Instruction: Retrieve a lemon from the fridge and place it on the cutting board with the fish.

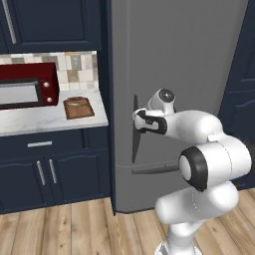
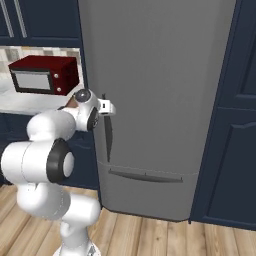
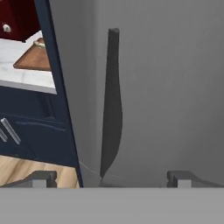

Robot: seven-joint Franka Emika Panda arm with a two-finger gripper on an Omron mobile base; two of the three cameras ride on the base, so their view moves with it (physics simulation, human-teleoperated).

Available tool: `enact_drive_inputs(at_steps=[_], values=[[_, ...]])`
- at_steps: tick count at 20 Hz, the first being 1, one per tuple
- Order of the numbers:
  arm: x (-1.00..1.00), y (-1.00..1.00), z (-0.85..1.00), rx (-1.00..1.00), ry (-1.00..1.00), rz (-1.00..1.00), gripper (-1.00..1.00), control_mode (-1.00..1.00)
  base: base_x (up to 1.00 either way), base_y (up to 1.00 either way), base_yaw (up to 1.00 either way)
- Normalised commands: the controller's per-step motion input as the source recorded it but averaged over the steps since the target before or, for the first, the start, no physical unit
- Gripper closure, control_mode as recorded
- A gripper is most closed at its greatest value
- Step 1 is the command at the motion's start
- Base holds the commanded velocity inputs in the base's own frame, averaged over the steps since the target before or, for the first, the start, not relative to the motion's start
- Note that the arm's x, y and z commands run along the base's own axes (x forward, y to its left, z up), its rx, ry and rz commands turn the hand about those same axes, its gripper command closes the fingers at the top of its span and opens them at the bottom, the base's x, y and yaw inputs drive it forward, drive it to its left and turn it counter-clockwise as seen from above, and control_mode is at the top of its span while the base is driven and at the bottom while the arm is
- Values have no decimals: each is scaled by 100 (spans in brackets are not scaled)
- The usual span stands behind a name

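The tall grey fridge (image 1: 179,60) (image 2: 160,75) (image 3: 175,87) stands with its door closed, so the lemon is hidden. Its dark curved door handle (image 1: 134,137) (image 2: 108,137) (image 3: 111,109) runs down the door's left edge. My gripper (image 1: 135,122) (image 2: 110,107) (image 3: 111,177) is open, held right in front of the handle at about its upper part, and the jaws straddle the handle's line with nothing between them. The brown cutting board (image 1: 78,108) (image 3: 34,60) lies on the counter left of the fridge, with the thin greenish fish (image 1: 77,104) on it.
A dark red microwave (image 1: 27,87) (image 2: 42,75) sits on the white marble counter (image 1: 45,122) left of the board. Navy cabinets (image 1: 50,174) (image 2: 230,125) flank the fridge on both sides. A drawer handle (image 2: 145,176) crosses the fridge's lower part. The floor is wood.
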Motion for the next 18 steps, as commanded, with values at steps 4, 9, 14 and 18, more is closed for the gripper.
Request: enact_drive_inputs(at_steps=[4,9,14,18], values=[[50,0,-7,0,0,0,-100,-100,0,0,0],[51,4,-12,0,0,0,-100,-100,0,0,0],[45,5,-25,0,0,0,-100,-100,0,0,0],[42,1,-28,-1,0,-1,-100,-100,0,0,0]])
